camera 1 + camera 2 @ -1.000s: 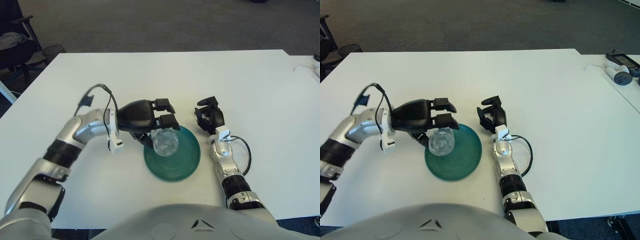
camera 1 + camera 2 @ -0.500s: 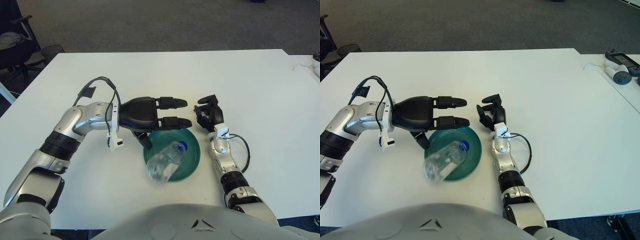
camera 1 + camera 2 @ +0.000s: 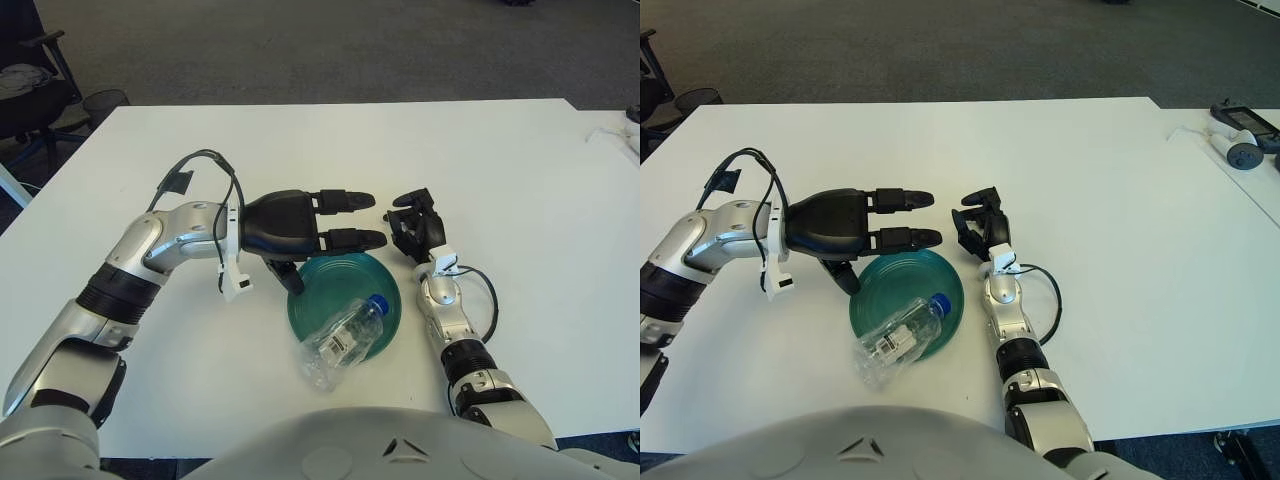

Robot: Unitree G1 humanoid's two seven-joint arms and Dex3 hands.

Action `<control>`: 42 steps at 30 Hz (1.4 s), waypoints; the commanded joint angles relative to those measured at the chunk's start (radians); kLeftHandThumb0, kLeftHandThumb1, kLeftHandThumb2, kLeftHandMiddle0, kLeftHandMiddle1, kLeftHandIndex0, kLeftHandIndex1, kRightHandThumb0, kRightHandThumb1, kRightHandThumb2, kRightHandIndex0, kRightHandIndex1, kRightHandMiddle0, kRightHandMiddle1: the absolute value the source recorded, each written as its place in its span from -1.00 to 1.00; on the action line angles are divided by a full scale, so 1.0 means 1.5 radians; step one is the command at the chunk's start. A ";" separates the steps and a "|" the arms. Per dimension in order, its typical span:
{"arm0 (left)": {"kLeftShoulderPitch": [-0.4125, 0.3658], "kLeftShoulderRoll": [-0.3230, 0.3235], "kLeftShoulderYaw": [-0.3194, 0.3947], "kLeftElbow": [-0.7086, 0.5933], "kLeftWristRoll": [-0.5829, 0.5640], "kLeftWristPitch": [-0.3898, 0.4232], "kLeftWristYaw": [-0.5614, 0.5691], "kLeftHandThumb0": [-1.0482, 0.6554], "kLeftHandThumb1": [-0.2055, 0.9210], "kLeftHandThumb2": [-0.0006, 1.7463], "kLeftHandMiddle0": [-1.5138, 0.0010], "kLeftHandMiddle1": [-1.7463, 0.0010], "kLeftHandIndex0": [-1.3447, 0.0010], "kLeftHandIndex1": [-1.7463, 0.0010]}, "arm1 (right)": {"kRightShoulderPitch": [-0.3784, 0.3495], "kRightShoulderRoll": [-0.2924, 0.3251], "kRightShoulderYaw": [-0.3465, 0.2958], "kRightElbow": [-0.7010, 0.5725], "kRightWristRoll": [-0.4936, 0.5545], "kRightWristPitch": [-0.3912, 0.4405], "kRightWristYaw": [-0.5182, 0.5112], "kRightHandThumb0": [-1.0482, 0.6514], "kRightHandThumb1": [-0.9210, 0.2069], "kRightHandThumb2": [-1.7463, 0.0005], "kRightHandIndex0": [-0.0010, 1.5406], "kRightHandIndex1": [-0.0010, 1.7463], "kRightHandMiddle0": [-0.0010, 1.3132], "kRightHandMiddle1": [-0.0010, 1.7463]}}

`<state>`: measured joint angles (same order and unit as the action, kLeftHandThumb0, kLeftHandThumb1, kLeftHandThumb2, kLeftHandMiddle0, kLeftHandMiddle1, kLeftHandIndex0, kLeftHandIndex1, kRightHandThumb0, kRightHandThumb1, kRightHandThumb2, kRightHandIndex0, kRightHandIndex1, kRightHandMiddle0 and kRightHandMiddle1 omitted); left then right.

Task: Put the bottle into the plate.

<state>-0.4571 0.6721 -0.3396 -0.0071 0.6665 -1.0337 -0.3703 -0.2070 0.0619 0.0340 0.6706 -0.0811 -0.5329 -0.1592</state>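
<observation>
Left eye view: the clear plastic bottle with a blue cap (image 3: 343, 340) lies on its side across the round green plate (image 3: 345, 277), cap end toward 2 o'clock inside the dish, base overhanging the rim at 7 o'clock onto the white table (image 3: 500, 170). The left hand (image 3: 305, 228) hovers at the plate's 11 o'clock edge, fingers stretched out, holding nothing. The right hand (image 3: 416, 230) shows beside the plate at 2 o'clock, fingers curled, empty.

Plate (image 3: 385, 290) far rim partly hidden under left hand (image 3: 330, 225)
</observation>
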 commanded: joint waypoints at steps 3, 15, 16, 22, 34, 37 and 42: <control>0.008 0.009 -0.005 -0.009 -0.022 0.009 -0.014 -0.72 0.83 -0.78 1.00 1.00 1.00 1.00 | 0.087 0.002 -0.001 0.069 -0.008 0.031 -0.007 -0.18 -1.00 0.41 -0.63 0.18 -0.71 1.00; -0.022 0.009 0.004 0.045 -0.074 0.022 -0.015 -0.98 0.99 -0.69 1.00 1.00 1.00 1.00 | 0.097 0.006 0.004 0.044 -0.017 0.055 -0.016 -0.18 -1.00 0.41 -0.59 0.13 -0.71 1.00; -0.026 0.007 0.006 0.054 -0.084 0.025 -0.014 -0.98 0.99 -0.68 1.00 1.00 1.00 1.00 | 0.098 0.006 0.005 0.042 -0.017 0.053 -0.015 -0.18 -1.00 0.41 -0.57 0.14 -0.71 1.00; -0.007 -0.037 0.037 0.100 -0.179 0.090 0.012 -1.00 1.00 -0.66 1.00 1.00 0.97 0.98 | 0.111 0.004 0.012 0.008 -0.008 0.053 0.010 -0.18 -1.00 0.42 -0.48 0.21 -0.69 0.99; 0.109 -0.166 0.143 0.091 -0.333 0.264 0.096 -0.68 0.99 -0.65 0.72 0.90 1.00 0.03 | 0.136 0.006 0.014 -0.060 0.000 0.123 0.041 -0.17 -1.00 0.41 -0.45 0.32 -0.70 1.00; 0.104 -0.225 0.182 0.154 -0.349 0.227 0.171 -0.58 1.00 -0.50 0.62 0.86 1.00 -0.12 | 0.144 0.007 0.014 -0.078 0.002 0.139 0.046 -0.17 -1.00 0.41 -0.46 0.33 -0.70 1.00; 0.106 -0.304 0.237 0.170 -0.353 0.246 0.277 -0.43 0.99 -0.27 0.64 0.46 0.92 -0.31 | 0.154 0.009 0.015 -0.104 0.001 0.161 0.049 -0.17 -1.00 0.41 -0.47 0.33 -0.70 1.00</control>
<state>-0.2951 0.2844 -0.0421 0.2485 0.1586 -0.6909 -0.0570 -0.0867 0.0713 0.0546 0.4678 -0.0876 -0.3878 -0.0923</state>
